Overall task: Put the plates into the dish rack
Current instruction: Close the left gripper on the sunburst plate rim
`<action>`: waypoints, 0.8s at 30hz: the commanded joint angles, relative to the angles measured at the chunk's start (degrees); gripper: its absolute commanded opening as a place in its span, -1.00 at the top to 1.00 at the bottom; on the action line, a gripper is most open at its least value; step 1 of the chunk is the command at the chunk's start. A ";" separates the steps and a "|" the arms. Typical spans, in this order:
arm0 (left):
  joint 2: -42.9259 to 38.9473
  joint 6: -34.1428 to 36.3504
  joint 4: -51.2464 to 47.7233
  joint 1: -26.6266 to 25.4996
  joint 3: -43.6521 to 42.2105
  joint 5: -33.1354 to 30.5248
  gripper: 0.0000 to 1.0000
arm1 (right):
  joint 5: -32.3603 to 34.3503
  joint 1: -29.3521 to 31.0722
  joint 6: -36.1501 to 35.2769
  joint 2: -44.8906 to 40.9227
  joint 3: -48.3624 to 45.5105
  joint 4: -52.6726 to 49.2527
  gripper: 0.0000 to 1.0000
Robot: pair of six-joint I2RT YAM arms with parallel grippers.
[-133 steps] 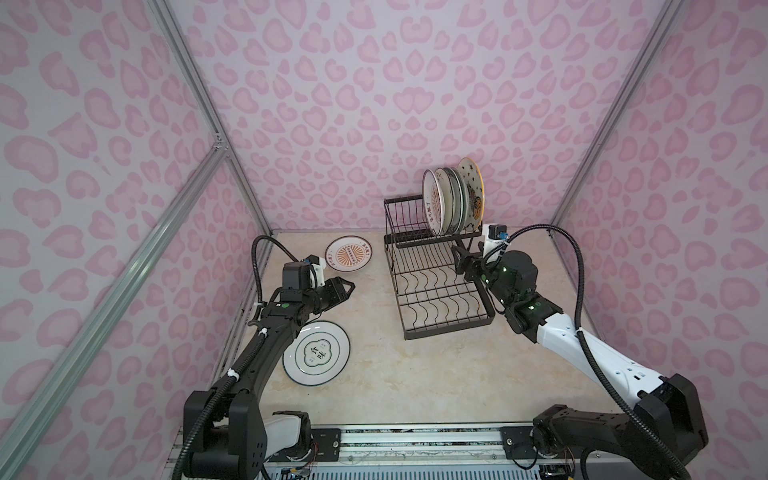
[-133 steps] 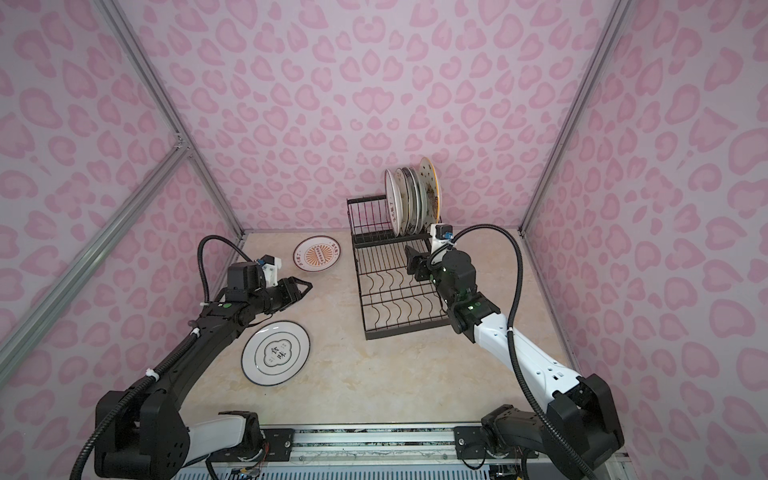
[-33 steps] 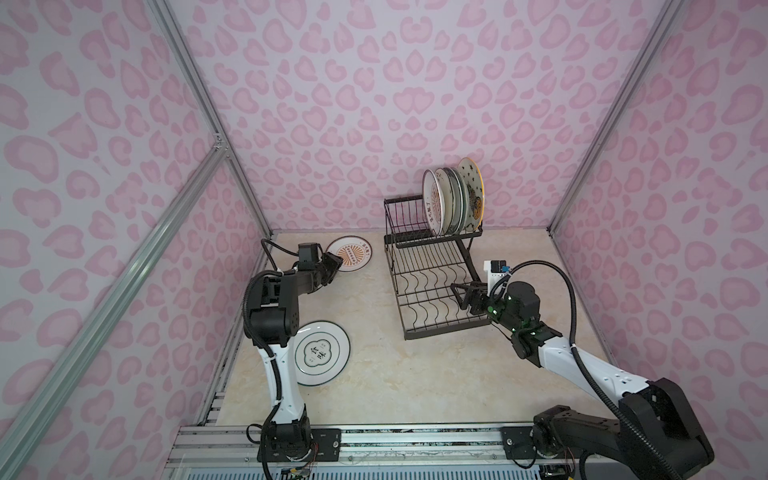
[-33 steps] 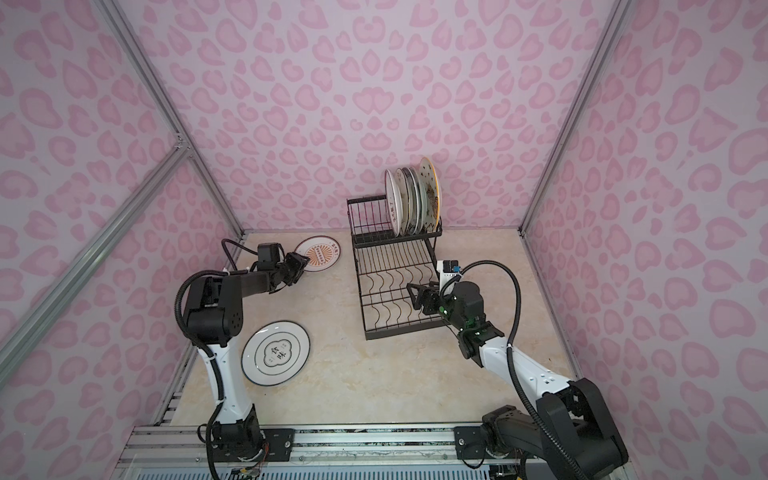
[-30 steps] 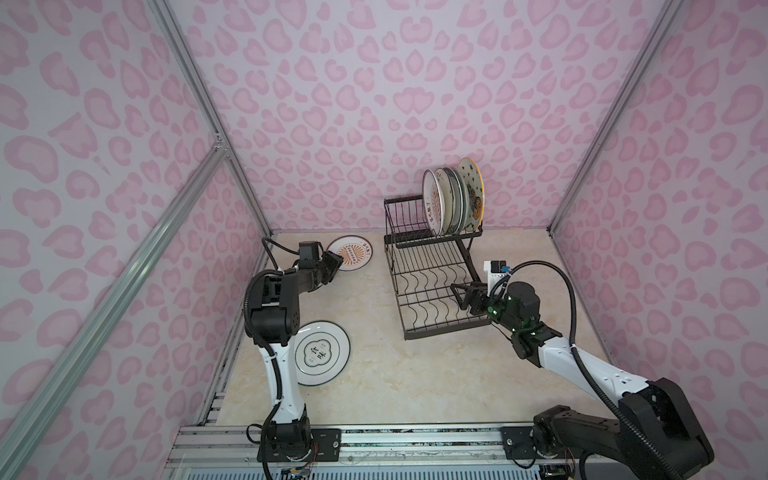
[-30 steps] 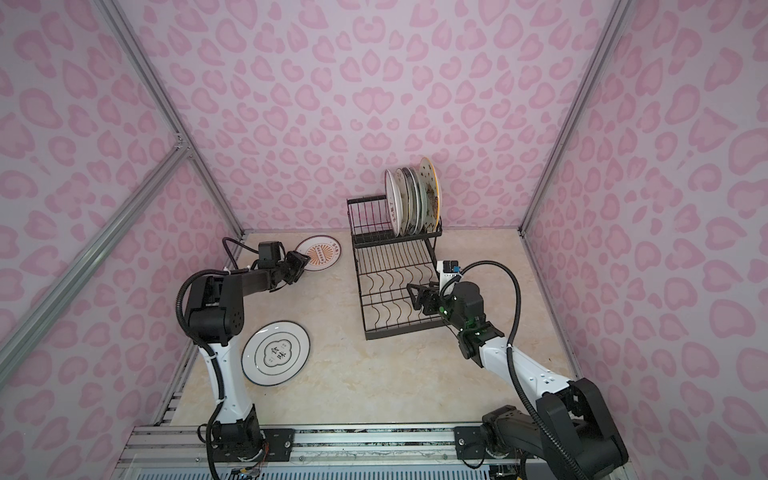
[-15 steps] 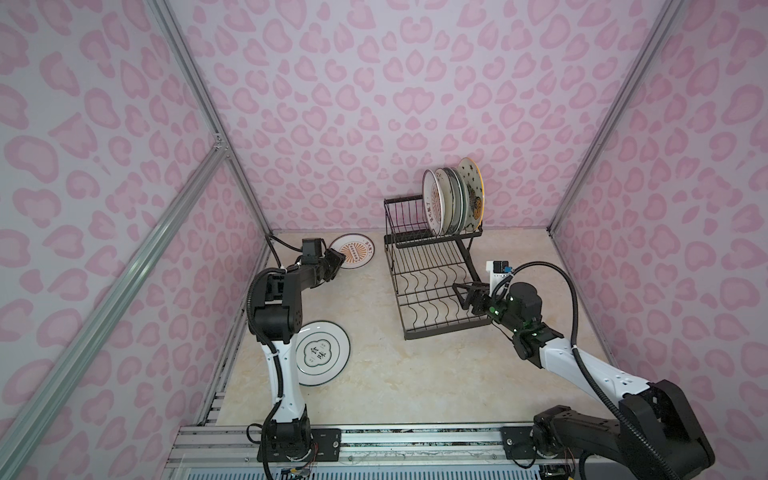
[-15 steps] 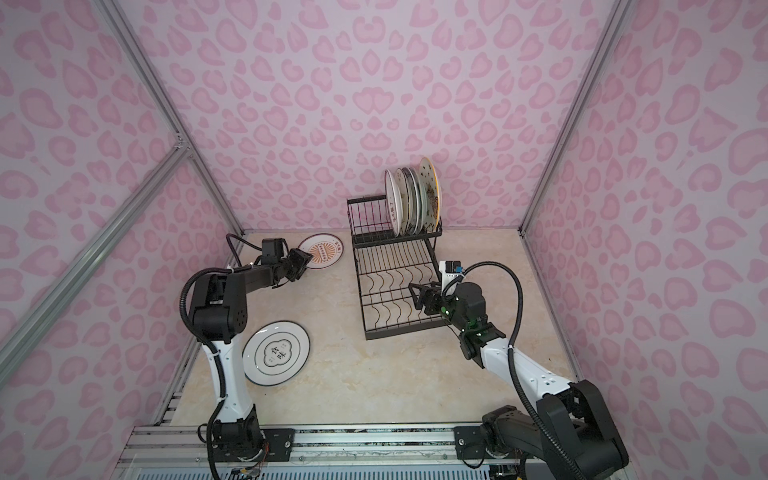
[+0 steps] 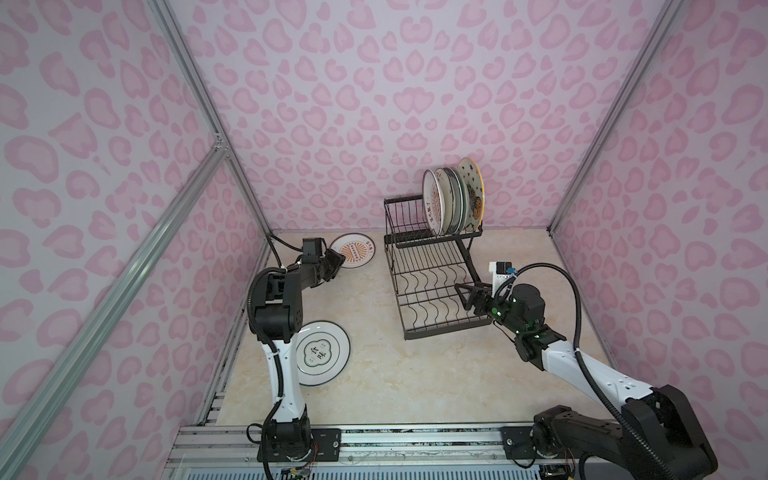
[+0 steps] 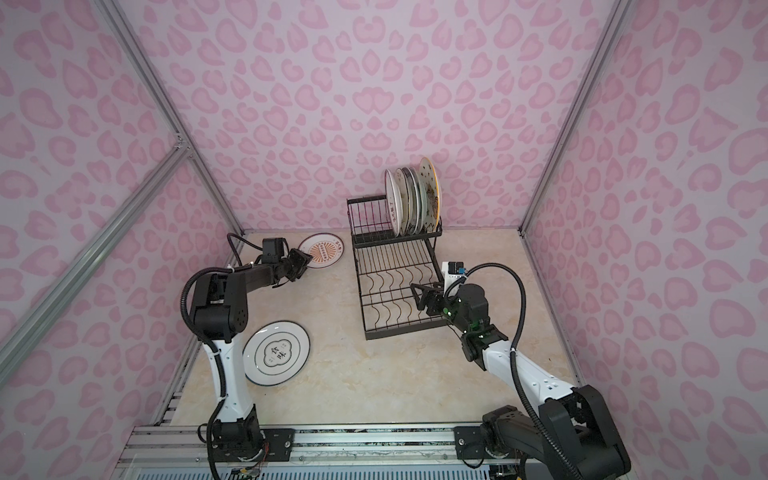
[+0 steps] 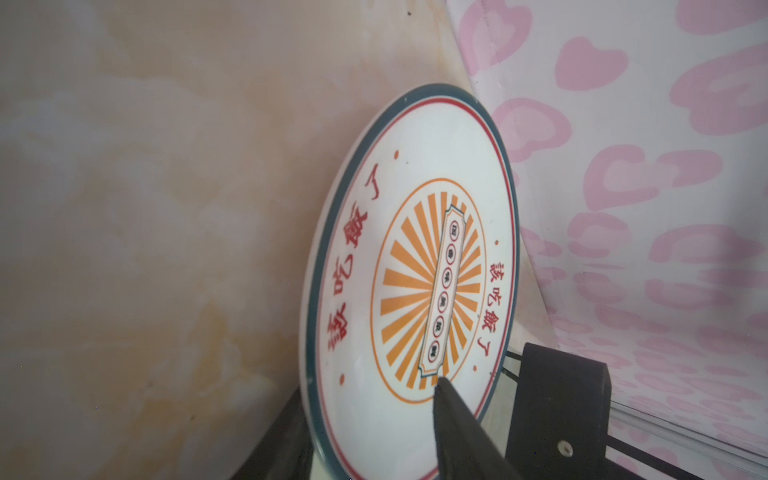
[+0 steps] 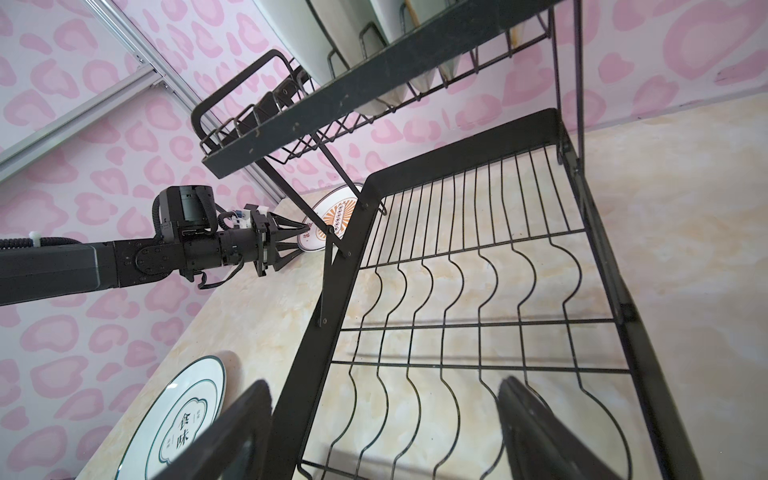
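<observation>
L gripper (image 9: 340,261) jaws straddle rim of orange-sunburst plate (image 9: 358,250) on table, back-left corner; can't tell if clamped. R gripper (image 9: 461,297) wide apart, empty, over dish rack (image 9: 446,329) lower tray.

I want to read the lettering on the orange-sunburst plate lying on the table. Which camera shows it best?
The left wrist view: the orange-sunburst plate looms large, red lettering sharp. In both top views the plate is small, lettering unreadable. The right wrist view shows it far off, partly behind bars of the dish rack.
</observation>
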 commanded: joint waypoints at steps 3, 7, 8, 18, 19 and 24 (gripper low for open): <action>0.21 1.59 -0.80 -0.04 0.12 -0.40 0.14 | -0.19 -0.04 0.07 -0.86 -0.52 0.59 -0.68; -0.34 1.74 -0.83 -0.04 -0.52 -1.20 0.19 | 0.08 -0.12 -0.02 -1.87 -0.74 -0.02 -0.68; -0.45 1.70 -0.84 -0.05 -0.58 -1.28 0.20 | 0.08 -0.12 -0.02 -2.02 -0.74 -0.23 -0.68; -0.95 2.08 -0.92 0.02 -1.06 -1.30 0.54 | 0.43 -0.05 -0.11 -3.49 -1.05 -1.36 -0.68; -0.97 2.13 -0.98 0.03 -1.04 -1.28 0.56 | 0.52 -0.12 -0.27 -3.60 -1.06 -1.53 -0.68; -1.35 2.40 -1.22 0.09 -1.30 -1.34 0.58 | 0.62 -0.07 -0.21 -4.19 -1.06 -1.81 -0.68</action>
